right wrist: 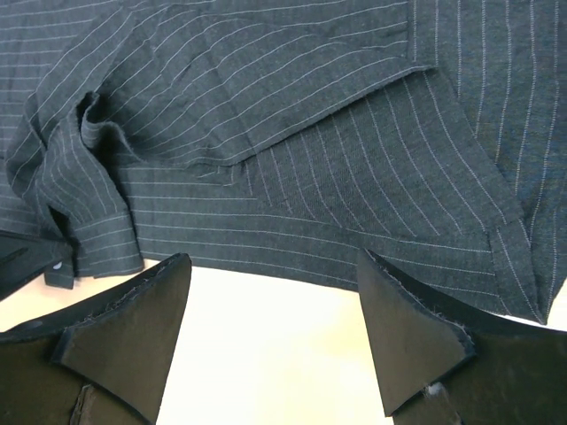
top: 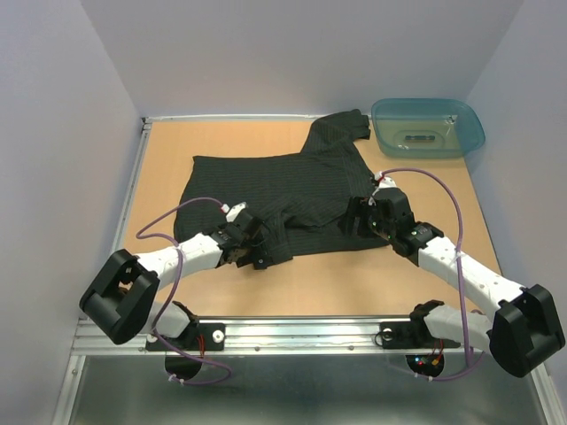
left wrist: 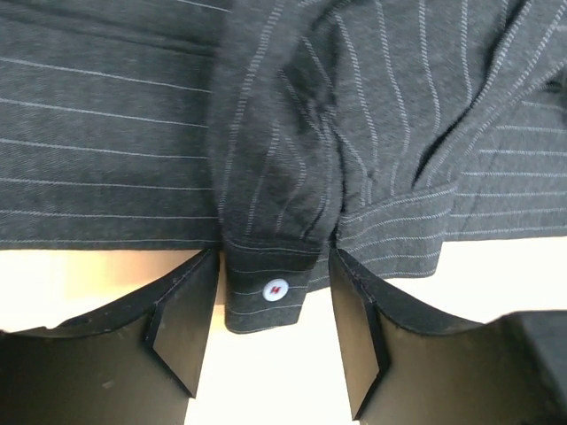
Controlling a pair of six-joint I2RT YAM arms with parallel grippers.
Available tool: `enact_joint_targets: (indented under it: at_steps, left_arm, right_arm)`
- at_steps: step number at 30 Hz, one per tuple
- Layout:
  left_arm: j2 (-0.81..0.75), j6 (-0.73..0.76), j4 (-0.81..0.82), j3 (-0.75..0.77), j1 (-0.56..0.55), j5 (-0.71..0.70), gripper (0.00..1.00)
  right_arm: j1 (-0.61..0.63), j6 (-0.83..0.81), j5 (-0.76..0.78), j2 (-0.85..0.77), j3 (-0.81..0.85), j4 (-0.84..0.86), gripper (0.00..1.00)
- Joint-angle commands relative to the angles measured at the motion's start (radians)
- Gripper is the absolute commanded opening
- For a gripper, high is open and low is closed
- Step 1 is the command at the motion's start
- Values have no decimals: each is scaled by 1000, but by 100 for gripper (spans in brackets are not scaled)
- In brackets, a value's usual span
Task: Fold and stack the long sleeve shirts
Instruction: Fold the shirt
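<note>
The black pinstriped long sleeve shirt (top: 283, 188) lies spread on the wooden table (top: 177, 150), with one sleeve reaching towards the back right. My left gripper (top: 252, 251) sits at the shirt's near left edge. In the left wrist view a sleeve cuff (left wrist: 262, 305) with a pale button (left wrist: 275, 289) lies between the fingers of my left gripper (left wrist: 275, 253), which is open with slim gaps on both sides. My right gripper (top: 364, 218) is at the near right shoulder. Seen from the wrist, the right gripper (right wrist: 273, 262) is open over bare table, with the shirt (right wrist: 310, 133) edge just beyond its fingertips.
A teal plastic tub (top: 428, 127) stands at the back right corner, close to the shirt's far sleeve. Grey walls enclose the table on three sides. A metal rail (top: 292, 332) carrying both arm bases runs along the near edge.
</note>
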Motion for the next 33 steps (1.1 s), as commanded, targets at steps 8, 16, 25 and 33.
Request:
enact_joint_targets:
  at_steps: [8, 16, 25, 33]
  left_arm:
    - [-16, 48, -114, 42, -1, 16, 33]
    - [19, 271, -324, 218, -1, -195, 0]
    - [101, 509, -426, 432, 27, -343, 0]
    - [164, 647, -530, 538, 91, -421, 0]
  right_arm:
    - [6, -5, 44, -10, -25, 60, 81]
    - [5, 30, 125, -3, -43, 63, 81]
    - [3, 70, 139, 13, -49, 67, 80]
    - [3, 67, 138, 3, -49, 66, 80]
